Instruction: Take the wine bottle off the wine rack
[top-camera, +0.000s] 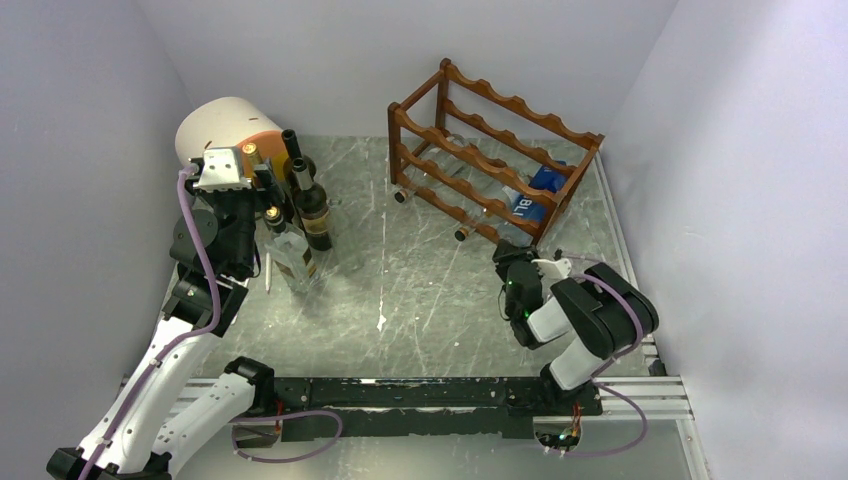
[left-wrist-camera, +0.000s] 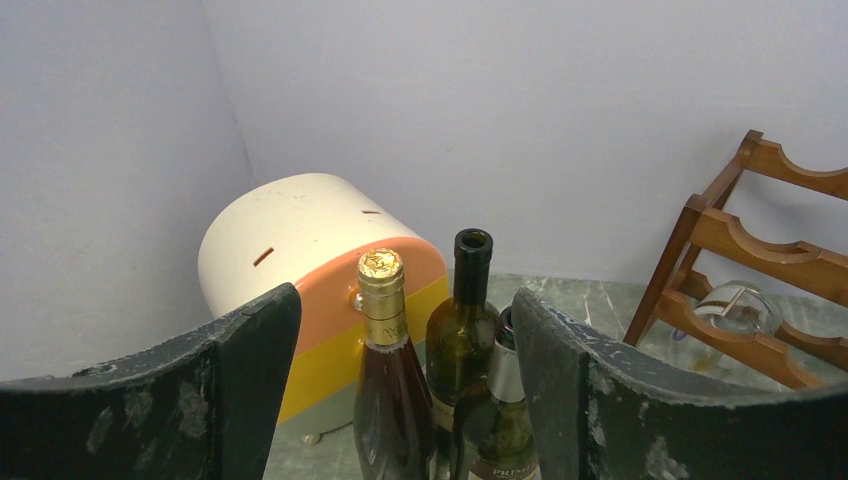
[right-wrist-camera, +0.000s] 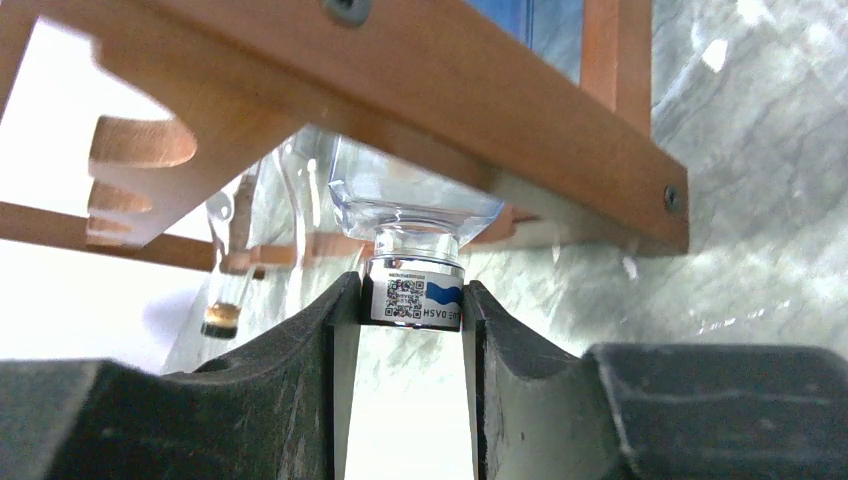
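Wine bottle (right-wrist-camera: 400, 205): clear, lying low in wine rack (top-camera: 490, 150), upper right of top view; blue label reads "BLU".
Cap (right-wrist-camera: 413, 298): QR code, lettering unclear.
Right gripper (right-wrist-camera: 412, 305): clamped on cap.
Left gripper (left-wrist-camera: 400, 315): open above standing bottles (left-wrist-camera: 388, 400); one label "PRIM…".

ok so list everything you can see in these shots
wine rack: one, reddish-brown wood, back right of table
clear bottle: one, blue label, lying at rack's lower right end
other racked bottles: two seen, clear, lying left of it
standing bottles: at least three, dark and clear, upright at left
rounded box: one, cream, orange and yellow, back left corner
table: one, grey-green marbled
left end effector: open, by the standing bottles' tops
right end effector: shut on the clear bottle's cap
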